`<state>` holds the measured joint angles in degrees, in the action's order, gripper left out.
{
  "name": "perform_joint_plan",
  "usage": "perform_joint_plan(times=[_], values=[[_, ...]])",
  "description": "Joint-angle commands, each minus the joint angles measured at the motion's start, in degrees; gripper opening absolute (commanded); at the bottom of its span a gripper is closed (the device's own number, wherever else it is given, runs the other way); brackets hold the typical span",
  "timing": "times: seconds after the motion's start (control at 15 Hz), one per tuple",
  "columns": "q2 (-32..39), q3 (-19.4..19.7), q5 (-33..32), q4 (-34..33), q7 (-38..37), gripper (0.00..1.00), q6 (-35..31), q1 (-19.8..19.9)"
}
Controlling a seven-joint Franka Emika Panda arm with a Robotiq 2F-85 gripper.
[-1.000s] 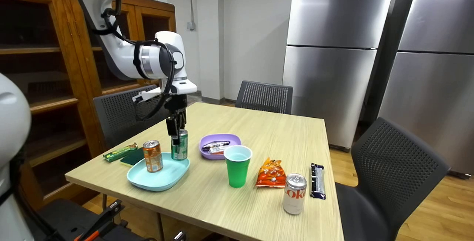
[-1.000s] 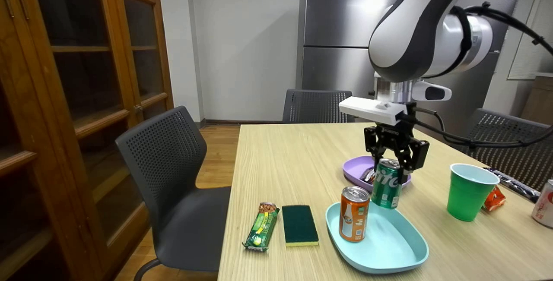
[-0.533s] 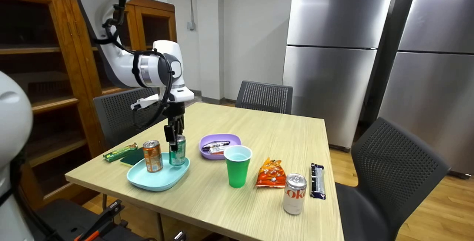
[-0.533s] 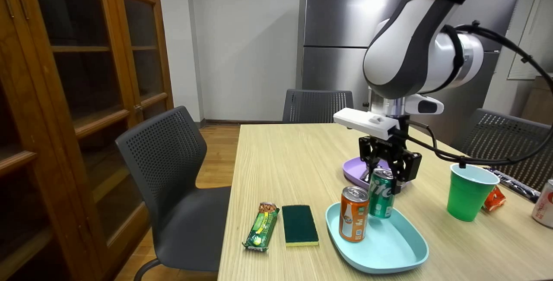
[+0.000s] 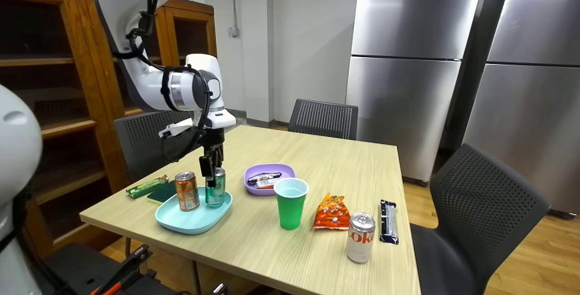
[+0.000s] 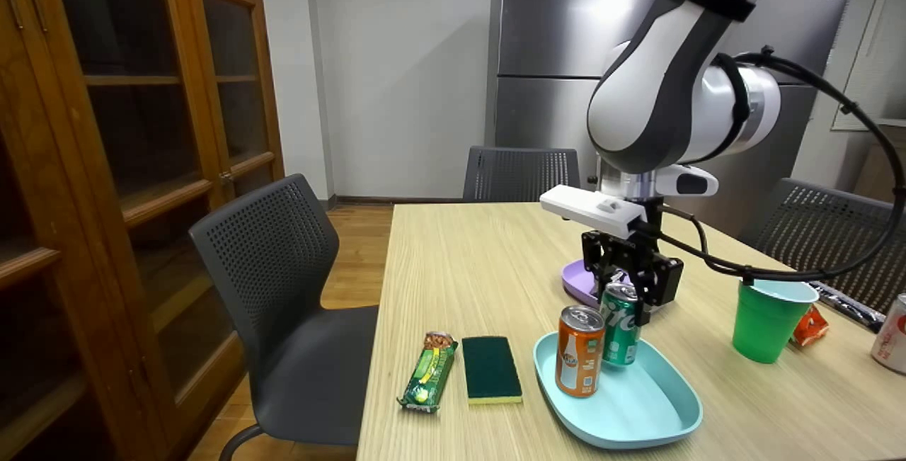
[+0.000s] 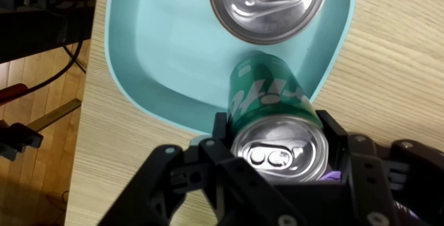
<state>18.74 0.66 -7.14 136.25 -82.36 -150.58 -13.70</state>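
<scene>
Wrist view, pincer parted partway, gripping green can from both sides

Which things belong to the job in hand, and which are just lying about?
Likely involved: gripper, green can it holds, turquoise tray, perhaps orange can.

Lying about, apparently: green cup, sponge, purple tray, snack bag, Coke can, green bar, dark bar.

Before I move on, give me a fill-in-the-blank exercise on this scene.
The gripper holds a can coloured ____.
The neighbouring can on the light-blue tray is coloured ____.
The dish holding wrapped snacks is coloured ____.
Counting the Coke can, ____ cans show in both exterior views.
Missing words: green, orange, purple, three.
</scene>
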Motion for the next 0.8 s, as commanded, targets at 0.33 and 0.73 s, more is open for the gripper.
perform_joint_plan(times=[0.33, 0.73], values=[[0.3, 1.0, -0.9, -0.3, -1.4, 0.39, -0.8, -1.6], [-3.8, -0.2, 0.3, 1.1, 2.7, 1.00, 2.4, -0.3]])
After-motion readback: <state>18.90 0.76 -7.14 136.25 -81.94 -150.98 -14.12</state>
